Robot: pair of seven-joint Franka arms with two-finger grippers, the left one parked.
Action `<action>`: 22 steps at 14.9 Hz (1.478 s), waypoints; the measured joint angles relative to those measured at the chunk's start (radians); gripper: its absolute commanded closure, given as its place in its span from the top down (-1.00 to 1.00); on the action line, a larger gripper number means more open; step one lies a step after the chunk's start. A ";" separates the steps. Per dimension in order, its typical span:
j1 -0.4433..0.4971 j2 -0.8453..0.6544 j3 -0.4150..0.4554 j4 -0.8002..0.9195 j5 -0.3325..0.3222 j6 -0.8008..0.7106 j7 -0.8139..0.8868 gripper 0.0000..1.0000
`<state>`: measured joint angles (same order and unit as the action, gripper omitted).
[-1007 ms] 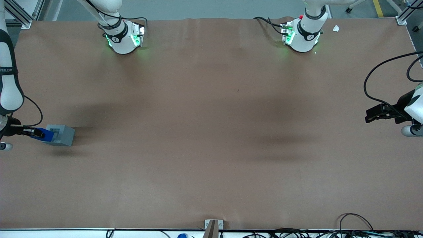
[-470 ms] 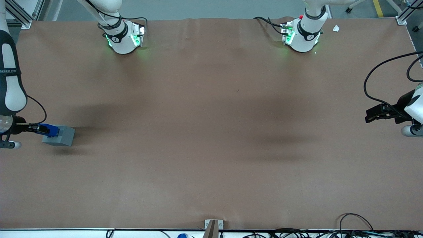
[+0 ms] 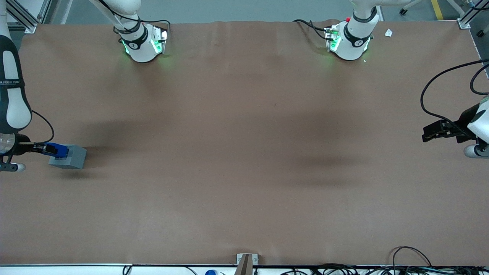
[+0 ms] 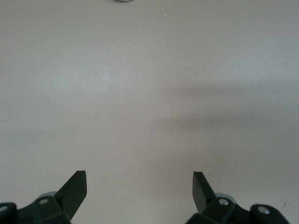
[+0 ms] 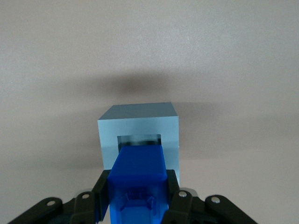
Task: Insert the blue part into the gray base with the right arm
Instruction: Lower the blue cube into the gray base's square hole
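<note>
Blue part [image 5: 139, 170] held at gray base [image 3: 72, 157], close to the table [image 3: 244, 152] edge.
The gripper [image 3: 41, 149] is clamped on the bright blue block, its tip set at the square recess.

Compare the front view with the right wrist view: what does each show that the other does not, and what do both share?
Only the front view shows the whole brown table, both arm bases, and that the work sits at the working arm's end of the table. Only the right wrist view shows the square recess in the gray base, with the blue part's leading end at its opening, and one finger on each flank of the part. Both show the tool shut on the blue part at the gray base.
</note>
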<state>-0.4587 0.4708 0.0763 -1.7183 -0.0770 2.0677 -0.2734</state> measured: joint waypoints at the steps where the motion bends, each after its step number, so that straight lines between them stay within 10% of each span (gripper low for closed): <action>1: 0.000 0.001 0.000 0.000 0.000 0.000 0.000 -0.99; 16: 0.001 0.039 0.004 0.013 0.000 0.052 0.000 -0.99; 17: 0.001 0.040 0.004 0.014 0.000 0.053 0.000 -0.89; 20: 0.001 0.041 0.004 0.014 0.000 0.056 0.000 0.90; 22: 0.001 0.047 0.004 0.015 0.000 0.063 0.000 1.00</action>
<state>-0.4582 0.5180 0.0802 -1.7037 -0.0770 2.1310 -0.2734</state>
